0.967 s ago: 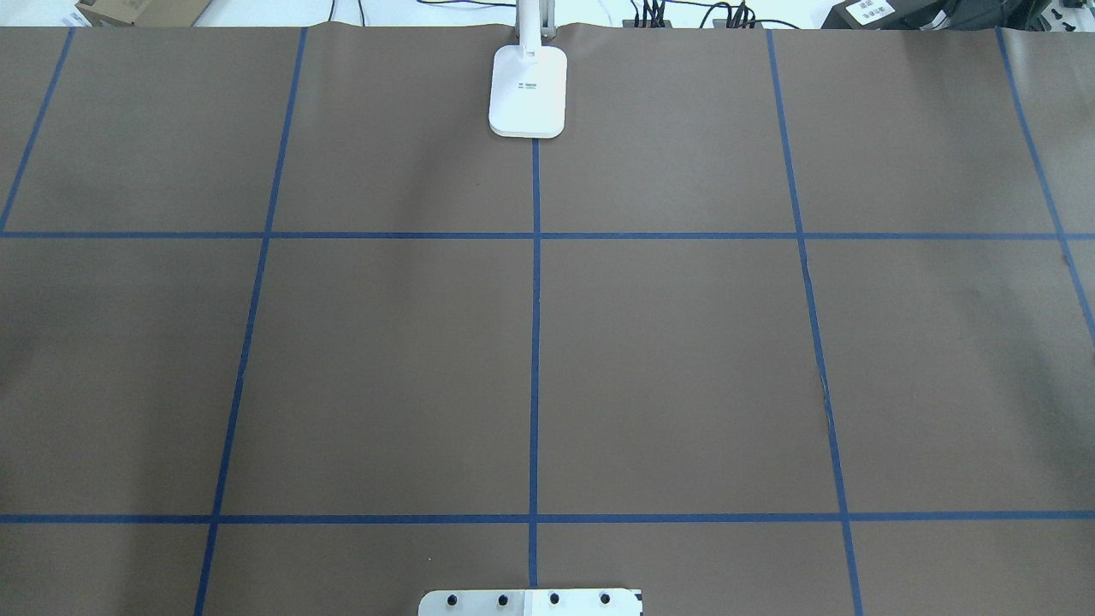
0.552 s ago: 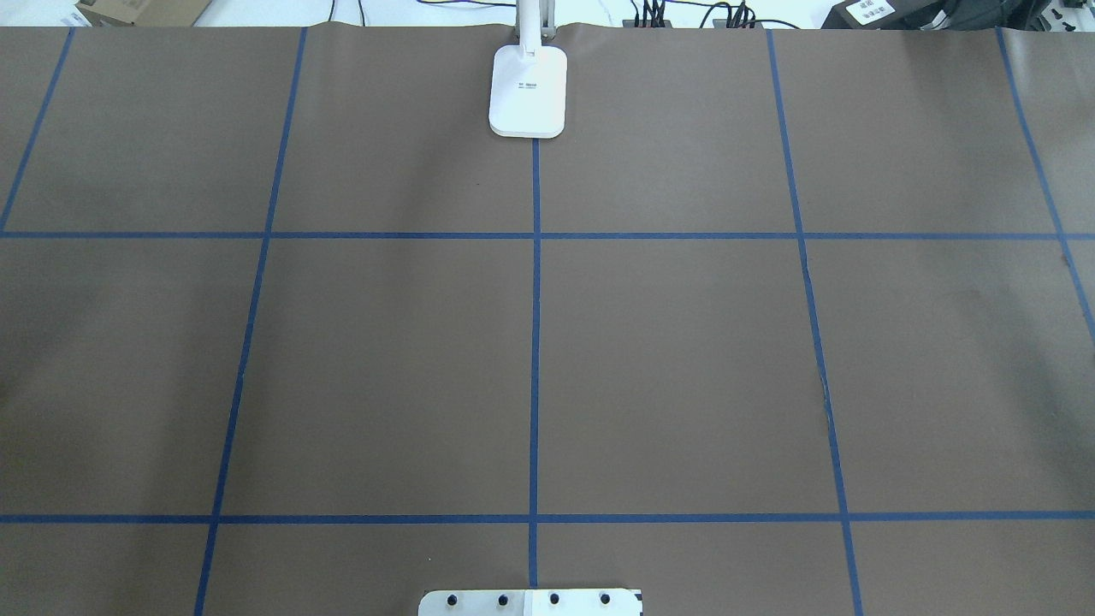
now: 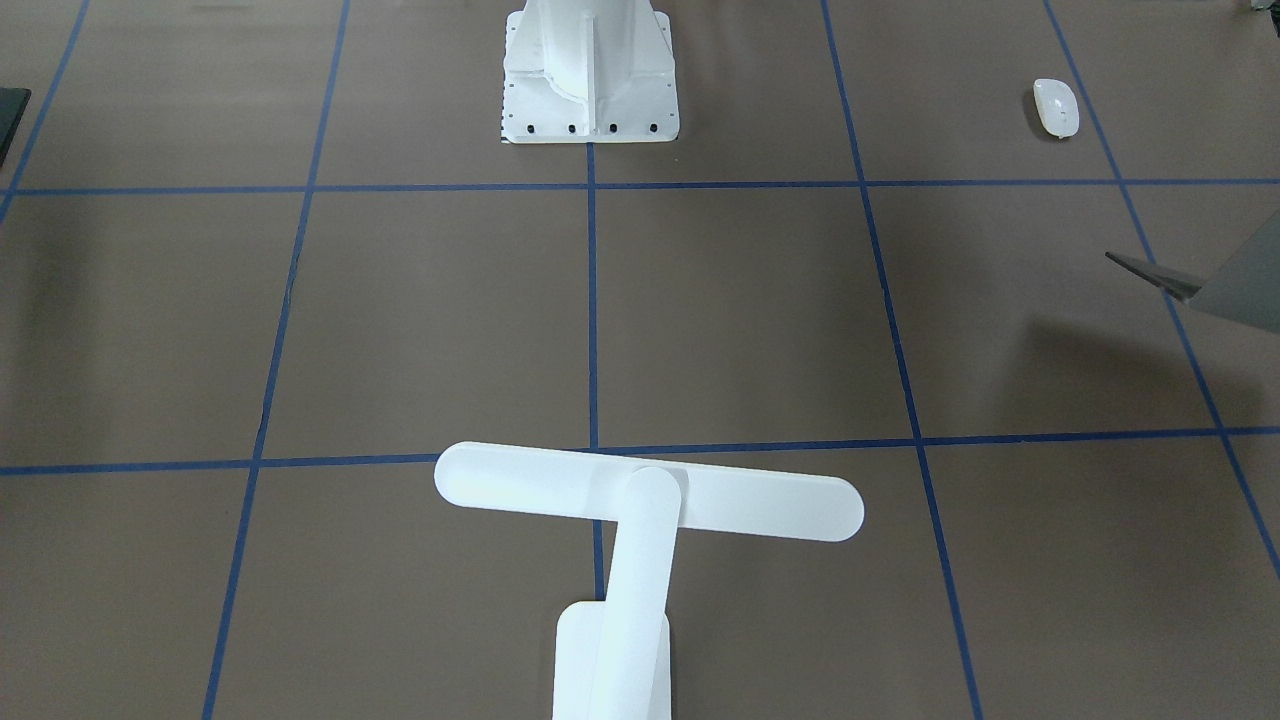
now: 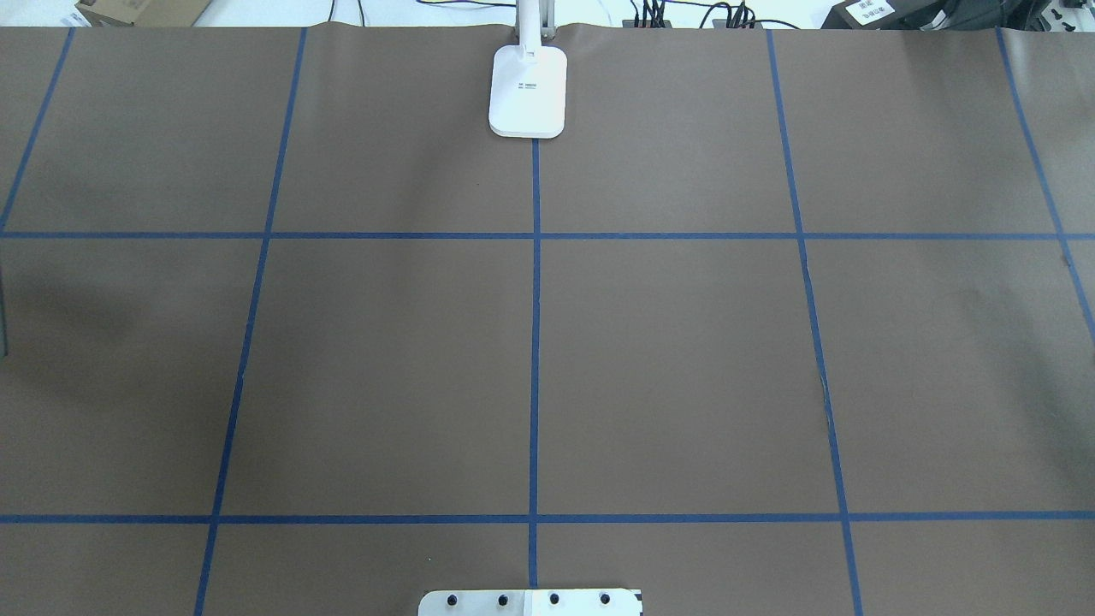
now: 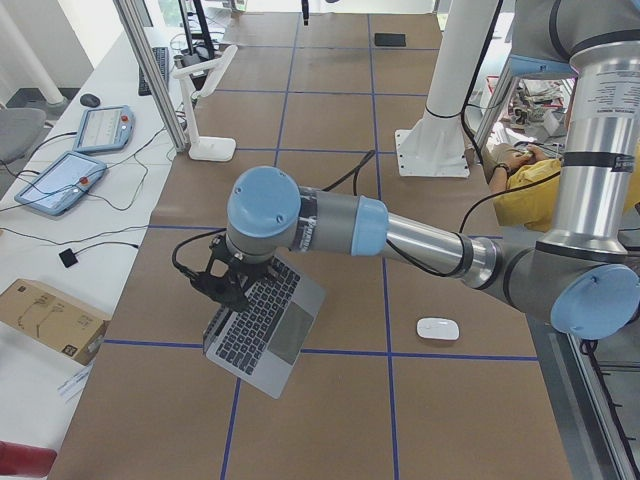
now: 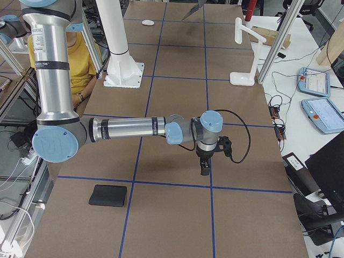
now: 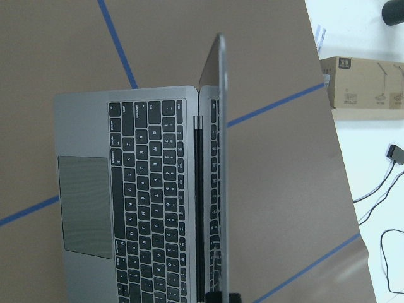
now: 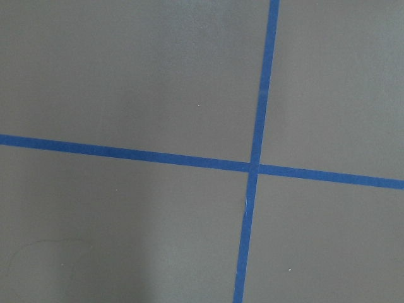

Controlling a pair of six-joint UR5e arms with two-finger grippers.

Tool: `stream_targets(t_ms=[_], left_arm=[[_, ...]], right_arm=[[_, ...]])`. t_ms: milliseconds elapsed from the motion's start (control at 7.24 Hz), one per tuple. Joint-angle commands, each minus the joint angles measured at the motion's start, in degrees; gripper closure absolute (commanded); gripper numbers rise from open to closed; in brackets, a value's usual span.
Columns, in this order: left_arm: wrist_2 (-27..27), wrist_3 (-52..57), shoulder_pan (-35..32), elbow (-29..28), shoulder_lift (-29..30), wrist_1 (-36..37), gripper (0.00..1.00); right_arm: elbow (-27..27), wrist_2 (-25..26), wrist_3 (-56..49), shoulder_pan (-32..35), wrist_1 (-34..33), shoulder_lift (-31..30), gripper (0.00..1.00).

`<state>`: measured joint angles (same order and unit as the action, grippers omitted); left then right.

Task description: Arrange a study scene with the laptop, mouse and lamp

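The space-grey laptop [image 5: 262,322] is open and tilted. It hangs off the table in my left gripper [image 5: 230,295]. The left wrist view shows its keys and trackpad [image 7: 136,208] with the lid edge-on and a dark finger [image 7: 222,297] on the lid's rim. One laptop corner [image 3: 1225,290] enters the front view's right edge. The white mouse [image 3: 1056,107] lies near the robot's side on its left. The white lamp [image 3: 650,492] stands at the far middle edge, and its base [image 4: 528,90] shows overhead. My right gripper [image 6: 205,167] hovers over bare table. It is open.
The white ribbed pedestal [image 3: 590,70] stands at the robot's side in the middle. A thin black pad [image 6: 108,195] lies on the robot's right end. A person in yellow [image 6: 80,59] sits behind the robot. Tablets and cables [image 5: 60,180] lie past the far edge.
In the overhead view the shadow on the left has grown darker and wider. A thin sliver of the laptop now shows at the left edge.
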<state>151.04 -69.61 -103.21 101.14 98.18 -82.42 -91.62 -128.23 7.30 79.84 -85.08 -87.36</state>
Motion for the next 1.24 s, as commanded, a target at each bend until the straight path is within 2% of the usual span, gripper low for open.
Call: stream_targets(t_ms=[0, 276, 552, 829, 1105], left_arm=[[-0.40, -16.54, 8.51, -0.15, 7.34, -3.70, 1.00], [-2.23, -30.34, 16.51, -0.33, 15.16, -3.80, 1.00], [-10.20, -43.97, 25.38, -0.24, 21.85, -4.75, 1.00], [-17.68, -60.39, 34.44, -0.24, 23.63, -12.54, 1.00], [-22.97, -68.35, 40.08, -0.33, 26.26, -13.47, 1.00]], right_arm=[[0.04, 0.00, 0.00, -0.12, 0.00, 0.00, 0.00], [0.04, 0.00, 0.00, -0.29, 0.00, 0.00, 0.00], [0.12, 0.00, 0.00, -0.30, 0.00, 0.00, 0.00], [0.12, 0.00, 0.00, -0.38, 0.00, 0.00, 0.00], [0.12, 0.00, 0.00, -0.38, 0.00, 0.00, 0.00]])
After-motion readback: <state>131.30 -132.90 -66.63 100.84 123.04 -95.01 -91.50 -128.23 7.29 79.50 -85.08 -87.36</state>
